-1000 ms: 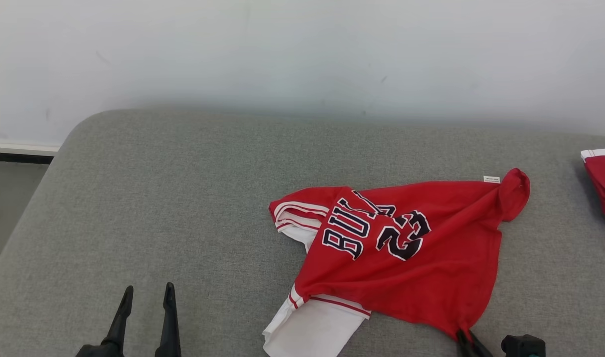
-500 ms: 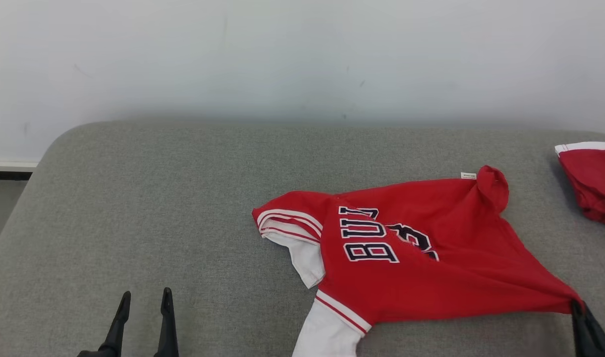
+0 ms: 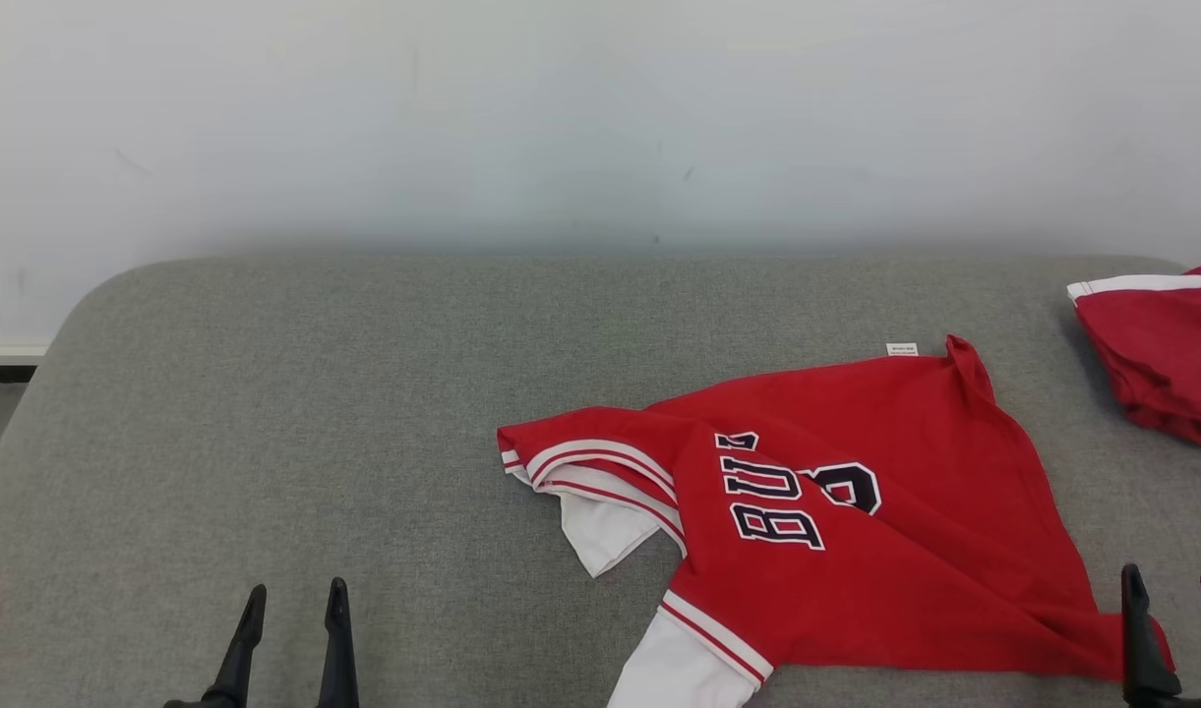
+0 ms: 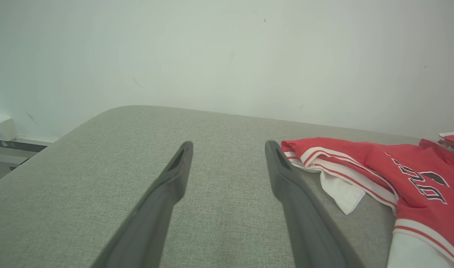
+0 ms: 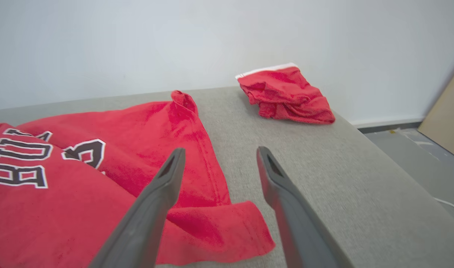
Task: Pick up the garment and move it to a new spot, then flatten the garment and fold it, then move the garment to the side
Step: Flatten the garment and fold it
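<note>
Grey cushion [image 3: 315,393], red jersey [image 3: 905,551] corner under parted right gripper [image 3: 1171,577], perhaps touching

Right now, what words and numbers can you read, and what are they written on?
"BU": big dark letters with white edges on the red jersey; the rest of the word is lost in a fold.
"3": one digit beside those letters on the same jersey; any digit next to it is folded under.
White tag at the jersey's far edge: its print is too small to read.
Crumpled red cloth to the right: no writing shows.
</note>
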Tool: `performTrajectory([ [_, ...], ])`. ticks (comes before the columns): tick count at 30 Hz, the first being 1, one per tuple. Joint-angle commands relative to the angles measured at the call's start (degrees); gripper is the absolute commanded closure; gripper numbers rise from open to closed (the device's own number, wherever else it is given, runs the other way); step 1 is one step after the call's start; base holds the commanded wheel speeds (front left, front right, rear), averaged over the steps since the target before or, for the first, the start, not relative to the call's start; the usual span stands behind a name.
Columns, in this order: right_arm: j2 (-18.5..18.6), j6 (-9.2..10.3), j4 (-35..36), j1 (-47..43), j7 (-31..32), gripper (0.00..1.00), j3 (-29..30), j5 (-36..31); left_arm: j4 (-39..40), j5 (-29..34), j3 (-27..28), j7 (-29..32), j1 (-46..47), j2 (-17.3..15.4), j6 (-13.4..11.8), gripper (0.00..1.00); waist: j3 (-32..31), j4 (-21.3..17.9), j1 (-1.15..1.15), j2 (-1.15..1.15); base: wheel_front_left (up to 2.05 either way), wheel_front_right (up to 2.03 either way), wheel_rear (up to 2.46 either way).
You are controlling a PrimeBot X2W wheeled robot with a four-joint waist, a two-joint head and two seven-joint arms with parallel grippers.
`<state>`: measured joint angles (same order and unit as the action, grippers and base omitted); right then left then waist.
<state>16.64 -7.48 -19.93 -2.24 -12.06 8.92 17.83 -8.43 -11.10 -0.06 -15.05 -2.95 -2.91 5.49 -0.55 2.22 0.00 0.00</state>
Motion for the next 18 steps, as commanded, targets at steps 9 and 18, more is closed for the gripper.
performTrajectory([
  [9,-5.12,-0.05,12.90,-2.69,-2.91,0.00,-2.84,-2.26,-0.48,-0.35,-0.64,-0.17,-0.39,0.02,0.02,0.00,-0.29,-1.30,0.00,0.00,0.00,0.00,0.00],
  [18,-6.20,-0.05,11.81,-1.81,-3.10,0.00,-6.18,-1.77,-7.10,-0.09,-10.16,-0.17,1.52,0.02,1.59,0.00,0.77,-2.62,0.00,0.00,0.00,0.00,0.00],
])
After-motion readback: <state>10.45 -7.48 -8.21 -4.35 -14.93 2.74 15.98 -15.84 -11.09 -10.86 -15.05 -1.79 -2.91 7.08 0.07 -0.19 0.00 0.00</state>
